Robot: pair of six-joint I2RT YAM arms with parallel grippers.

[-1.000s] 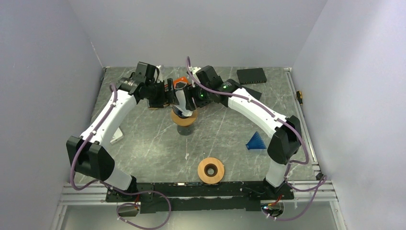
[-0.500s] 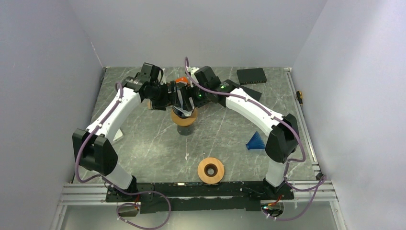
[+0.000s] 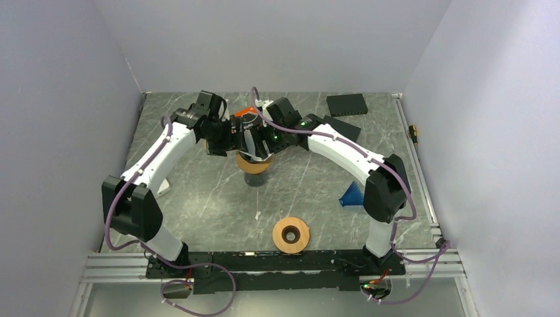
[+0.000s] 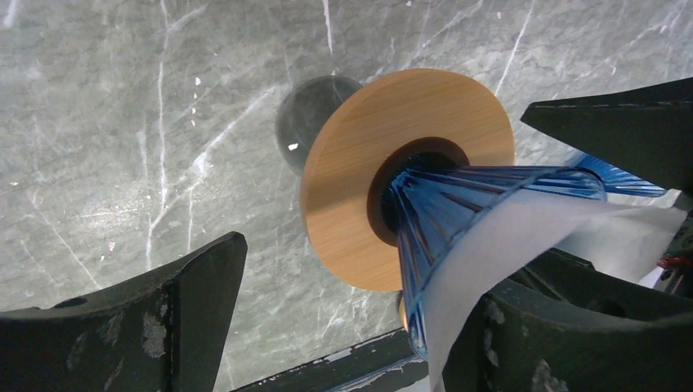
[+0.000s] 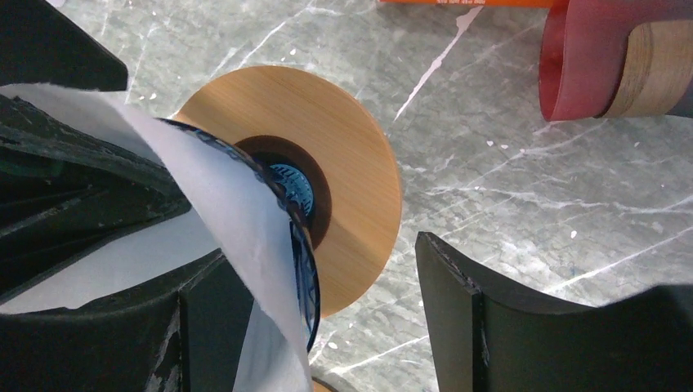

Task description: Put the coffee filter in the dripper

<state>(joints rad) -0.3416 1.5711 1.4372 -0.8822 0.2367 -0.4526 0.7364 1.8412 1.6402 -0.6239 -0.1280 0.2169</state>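
The white paper coffee filter (image 4: 531,237) sits inside the blue ribbed plastic cone dripper (image 4: 441,204), and its upper edge flares out past the rim. The cone stands in a round wooden collar (image 4: 343,180) on top of a dark glass vessel (image 4: 306,122) on the grey marbled worktop (image 4: 122,122). The left tool (image 4: 384,180) is spread wide and straddles the dripper, with one finger well clear of the collar. The right tool (image 5: 306,269) is spread too, with one finger (image 5: 90,343) against the paper and the other apart from the collar.

Pale lavender walls (image 3: 277,39) enclose a grey marble tabletop (image 3: 211,191).
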